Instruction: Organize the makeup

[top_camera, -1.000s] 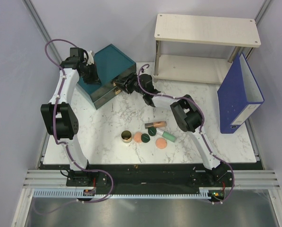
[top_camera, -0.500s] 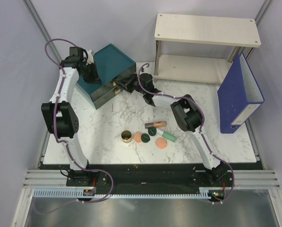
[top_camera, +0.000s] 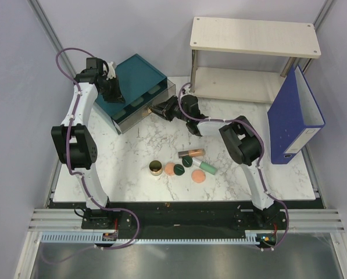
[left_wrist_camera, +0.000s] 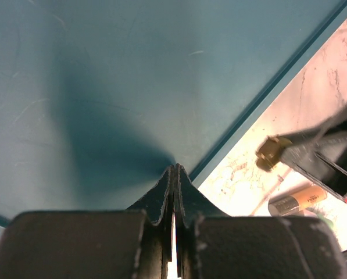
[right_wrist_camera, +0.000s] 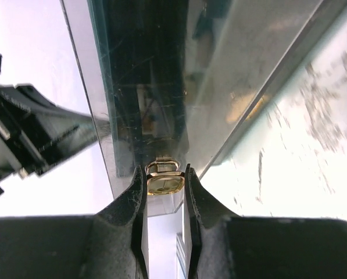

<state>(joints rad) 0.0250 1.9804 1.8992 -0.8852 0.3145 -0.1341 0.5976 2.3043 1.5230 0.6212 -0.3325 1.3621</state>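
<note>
The makeup lies mid-table: a gold-lidded jar [top_camera: 156, 168], two peach discs [top_camera: 170, 169] [top_camera: 198, 176], two dark green compacts [top_camera: 178, 169] [top_camera: 187, 161], a copper-tipped tube [top_camera: 192, 153] and a mint tube [top_camera: 205, 167]. My left gripper [top_camera: 112, 87] [left_wrist_camera: 174, 170] is shut and empty, its tips resting on the teal drawer box's top [left_wrist_camera: 103, 87]. My right gripper [top_camera: 160, 110] [right_wrist_camera: 164, 173] is shut on the gold knob [right_wrist_camera: 165, 183] of a clear drawer [top_camera: 147, 100], which stands pulled out of the box [top_camera: 135, 74]. The knob [left_wrist_camera: 270, 153] also shows in the left wrist view.
A wooden two-tier shelf [top_camera: 251, 35] stands at the back right. A big blue binder [top_camera: 292, 116] leans at the right edge. The teal box sits at the back left near the wall.
My right gripper has moved right and toward the front with the knob, and the clear drawer has slid out of the box. The left gripper has stayed on the box top.
</note>
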